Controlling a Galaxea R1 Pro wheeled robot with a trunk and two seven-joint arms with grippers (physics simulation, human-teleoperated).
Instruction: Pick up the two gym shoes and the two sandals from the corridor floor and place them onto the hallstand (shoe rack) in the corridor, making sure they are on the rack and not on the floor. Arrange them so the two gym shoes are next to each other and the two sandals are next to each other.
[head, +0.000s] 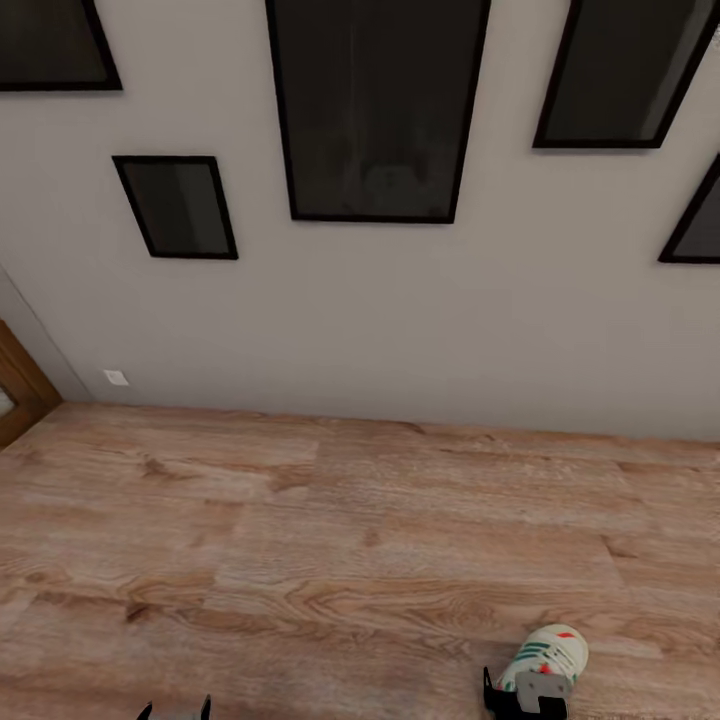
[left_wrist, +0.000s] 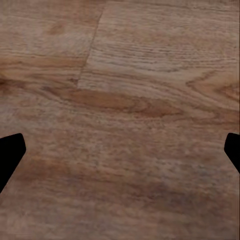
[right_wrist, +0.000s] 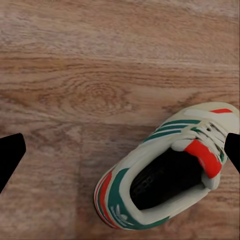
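**Line up on the sneaker before you close**

You are over one gym shoe (head: 545, 652), which lies on the corridor floor (head: 330, 540) at the lower right of the head view, with your right gripper (head: 527, 693) directly above its heel end. In the right wrist view the shoe (right_wrist: 165, 175) sits off-centre, toward the lower right of the frame, its open collar facing the camera and its toe pointing to the upper right. I judge the step in hand is the grasp: shift the wrist so the shoe's waist lies between the fingers (right_wrist: 10, 155), then descend straight and pinch across the collar walls, not the laces. Those fingers stand wide apart at the frame's edges, holding nothing.

Your left gripper (head: 176, 710) peeks in at the bottom edge of the head view; its fingers (left_wrist: 10, 152) are likewise spread wide over bare planks, touching nothing.
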